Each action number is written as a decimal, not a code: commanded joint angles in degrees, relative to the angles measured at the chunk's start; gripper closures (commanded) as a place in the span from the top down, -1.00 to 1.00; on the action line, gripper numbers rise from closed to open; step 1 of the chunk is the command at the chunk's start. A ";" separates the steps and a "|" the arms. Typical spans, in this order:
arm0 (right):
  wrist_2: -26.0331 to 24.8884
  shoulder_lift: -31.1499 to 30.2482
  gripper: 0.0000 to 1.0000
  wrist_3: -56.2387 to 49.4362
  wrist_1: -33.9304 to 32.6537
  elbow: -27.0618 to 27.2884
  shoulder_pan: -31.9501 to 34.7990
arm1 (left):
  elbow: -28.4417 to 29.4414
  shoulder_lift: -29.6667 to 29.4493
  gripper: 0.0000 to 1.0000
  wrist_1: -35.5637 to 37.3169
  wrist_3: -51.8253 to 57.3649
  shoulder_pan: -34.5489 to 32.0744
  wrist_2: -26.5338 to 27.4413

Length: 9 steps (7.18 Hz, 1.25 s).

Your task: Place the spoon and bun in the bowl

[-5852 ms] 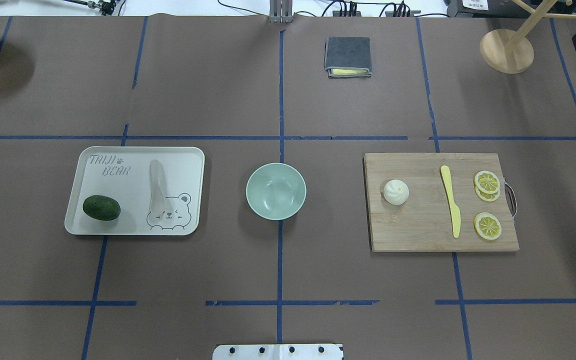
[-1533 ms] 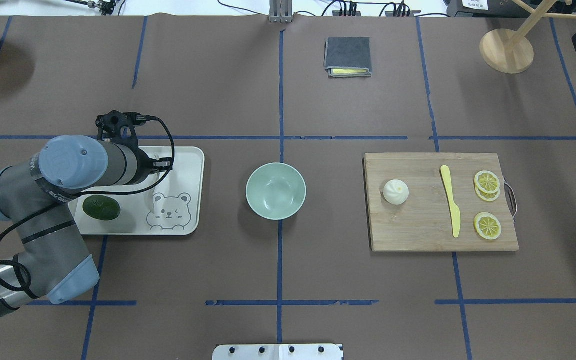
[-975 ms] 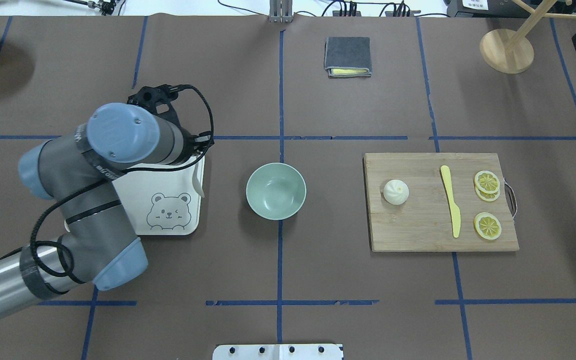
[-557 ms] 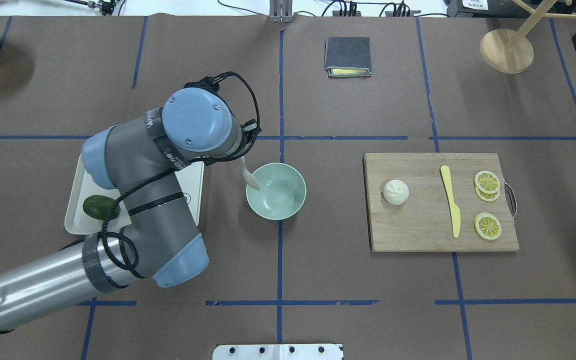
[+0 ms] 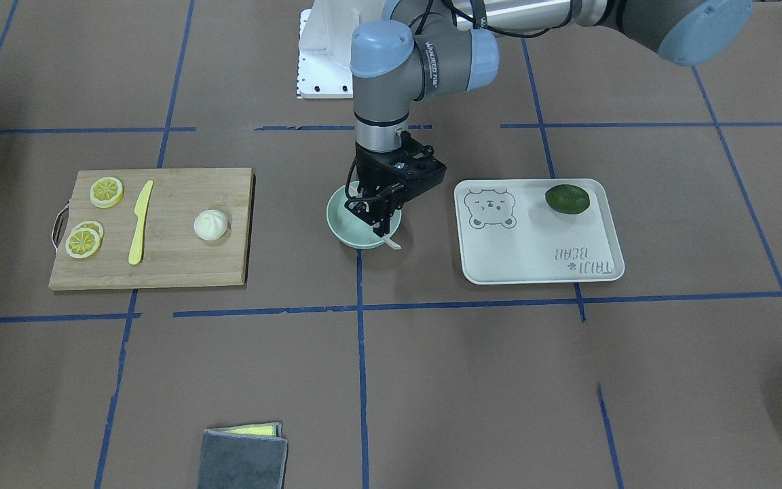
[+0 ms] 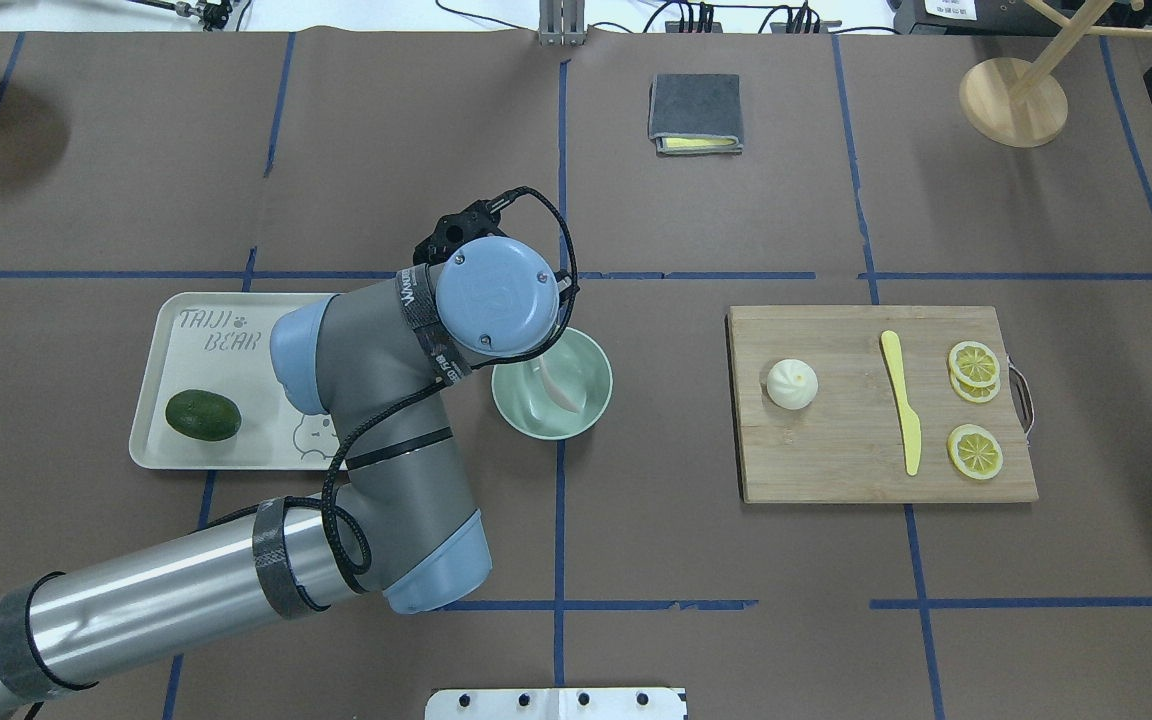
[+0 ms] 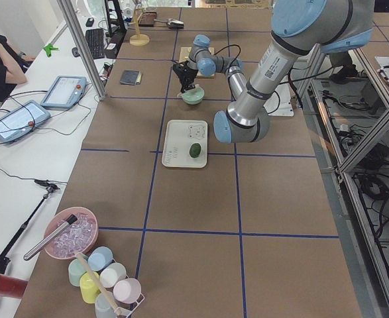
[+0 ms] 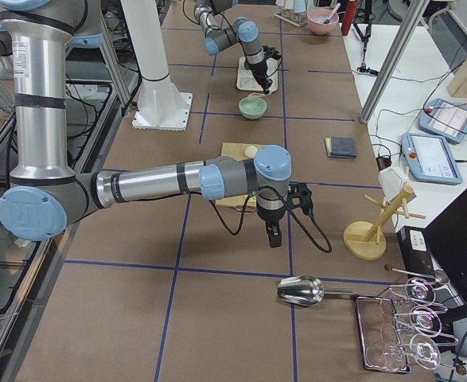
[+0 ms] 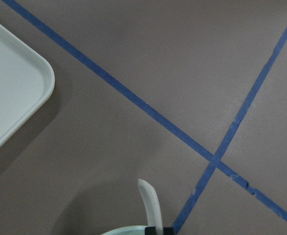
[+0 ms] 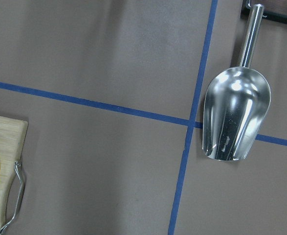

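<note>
**Now the spoon hangs over the bowl, and the drop is the risk**

The left gripper [image 5: 379, 216] is clamped on the spoon [image 6: 558, 388], low over the bowl [image 6: 600, 372]. The bowl sits mid-table, about halfway between the left and right edges. The scoop end is over the bowl's hollow. In the front view the handle tip seems to reach past the rim on the far-edge side. Let go like this, I judge the spoon could see-saw on the rim and slide out. It is smooth, light, slightly translucent plastic with a deep oval scoop and a long, slim handle, and the bowl's mint walls are plain and slick. The bowl looks light too, so a brush from the gripper against its rim could shove it aside.

The bun [image 6: 792, 385] lies on the wooden board [image 6: 836, 460] toward the right edge, near the yellow knife [image 6: 902, 400]. It is round and pleated, and probably soft. A hard pinch may dent it, and a loose one may let it roll. Whether the right gripper [image 8: 274, 235], out near the right edge, is wide or narrow I cannot tell.
</note>
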 commanded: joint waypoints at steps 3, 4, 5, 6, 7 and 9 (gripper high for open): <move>0.00 0.00 1.00 0.00 0.02 0.08 0.01 | -10.13 6.19 1.00 0.50 21.21 -0.51 -0.31; 0.09 0.00 1.00 0.09 -0.07 0.08 -0.07 | -15.95 10.49 1.00 0.59 32.88 -2.95 -0.57; 0.17 0.70 1.00 1.31 -0.07 0.78 -0.07 | -17.66 12.97 1.00 0.59 44.49 -7.06 -6.23; 3.13 1.49 1.00 4.28 -0.07 2.35 -0.16 | -20.64 17.35 1.00 0.50 58.96 -13.54 -12.20; 6.03 3.76 1.00 6.31 -0.24 3.24 -1.03 | -22.32 22.27 1.00 0.42 72.77 -20.66 -17.66; 5.36 5.43 1.00 10.25 -0.42 8.16 -7.43 | -17.88 30.62 1.00 0.42 95.31 -37.62 -34.35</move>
